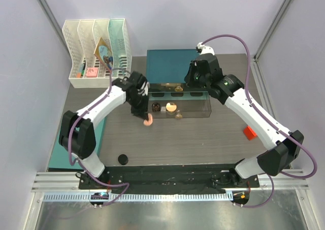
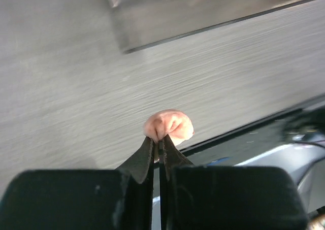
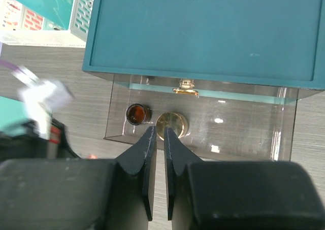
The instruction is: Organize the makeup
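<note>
Left gripper (image 2: 159,141) pinching pink powder puff over counter (image 2: 76,88), beside clear organizer (image 1: 200,110).
We see right gripper (image 3: 157,133) nearly closed, empty — over gold compact (image 3: 171,125); file rack (image 1: 71,42) labels too small to read.

No text was legible in any view, printed cards (image 1: 104,52) in the white file rack (image 1: 71,42) were too small to read, red-and-white print on the sheet (image 3: 23,14) at the right wrist view's corner was only blurred blocks.
</note>
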Controlling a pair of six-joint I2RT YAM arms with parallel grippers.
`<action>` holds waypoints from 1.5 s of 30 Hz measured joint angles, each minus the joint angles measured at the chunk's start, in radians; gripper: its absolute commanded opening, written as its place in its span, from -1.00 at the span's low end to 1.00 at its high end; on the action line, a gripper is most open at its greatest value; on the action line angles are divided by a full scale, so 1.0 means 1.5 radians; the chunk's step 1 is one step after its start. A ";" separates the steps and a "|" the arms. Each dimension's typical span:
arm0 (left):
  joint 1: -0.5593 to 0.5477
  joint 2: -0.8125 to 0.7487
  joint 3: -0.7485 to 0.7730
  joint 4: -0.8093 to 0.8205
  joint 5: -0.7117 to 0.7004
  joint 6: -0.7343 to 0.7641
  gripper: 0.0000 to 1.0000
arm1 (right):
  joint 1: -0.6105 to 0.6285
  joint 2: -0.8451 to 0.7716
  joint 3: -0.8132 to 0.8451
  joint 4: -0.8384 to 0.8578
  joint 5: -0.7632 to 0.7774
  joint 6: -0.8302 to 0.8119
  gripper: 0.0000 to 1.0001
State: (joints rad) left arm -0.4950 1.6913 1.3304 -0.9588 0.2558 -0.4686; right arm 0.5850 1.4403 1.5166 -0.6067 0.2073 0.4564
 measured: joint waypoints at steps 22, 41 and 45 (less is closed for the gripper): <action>0.004 0.181 0.262 -0.004 0.016 -0.018 0.65 | 0.000 -0.020 -0.046 0.007 -0.033 0.031 -0.67; 0.034 -0.139 -0.107 -0.175 -0.145 -0.050 0.94 | 0.000 -0.011 -0.067 0.026 -0.096 0.032 -0.64; 0.034 -0.176 -0.214 -0.169 -0.135 -0.086 0.96 | 0.000 0.001 -0.067 0.026 -0.110 0.032 -0.63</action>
State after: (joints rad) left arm -0.4446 1.4273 1.0092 -1.2121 0.0536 -0.5983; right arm 0.5850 1.4410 1.4155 -0.5674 0.0418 0.5041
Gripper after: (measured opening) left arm 0.972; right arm 0.180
